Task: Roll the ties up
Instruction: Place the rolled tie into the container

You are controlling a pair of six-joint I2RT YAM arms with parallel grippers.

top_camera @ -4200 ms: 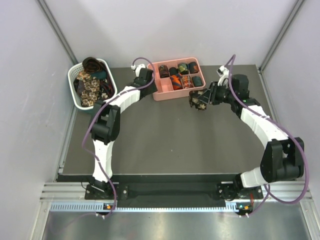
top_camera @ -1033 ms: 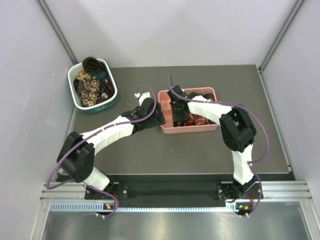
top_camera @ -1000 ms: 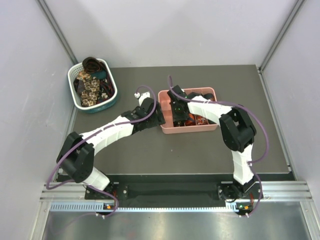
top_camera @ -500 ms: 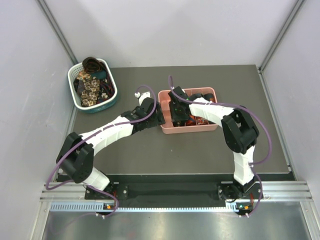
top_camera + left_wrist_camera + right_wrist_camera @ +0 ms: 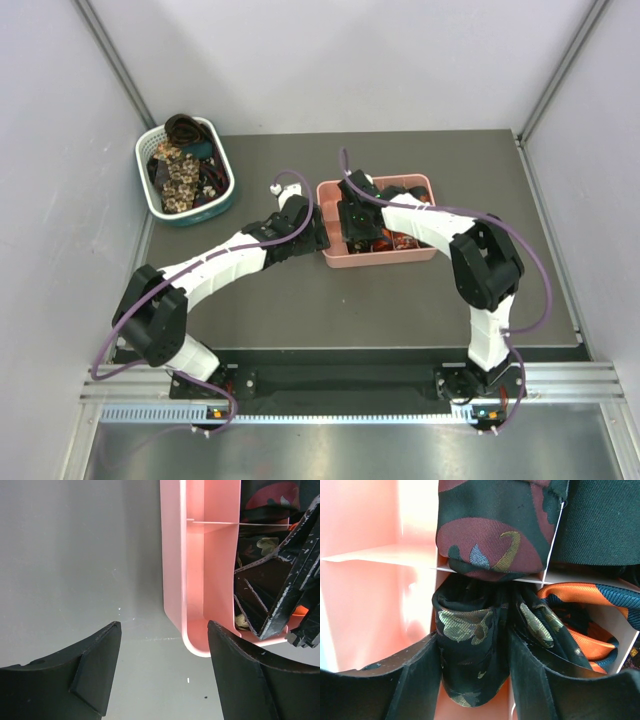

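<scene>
We are finding the rolled tie (image 5: 470, 625), dark with beige flowers, sitting in a compartment near the pink tray's (image 5: 365, 605) left end. It is lying beside an orange-printed coil (image 5: 580, 610) and next to a maroon-patterned one (image 5: 490, 530). The right gripper (image 5: 473, 640) is straddling it, one finger touching each side, but we cannot tell whether they are pressing or letting go. The coil is lying directly between those fingers, so the right arm is nearer. The left gripper (image 5: 164, 626) is hanging spread and empty just outside the tray's left wall.
</scene>
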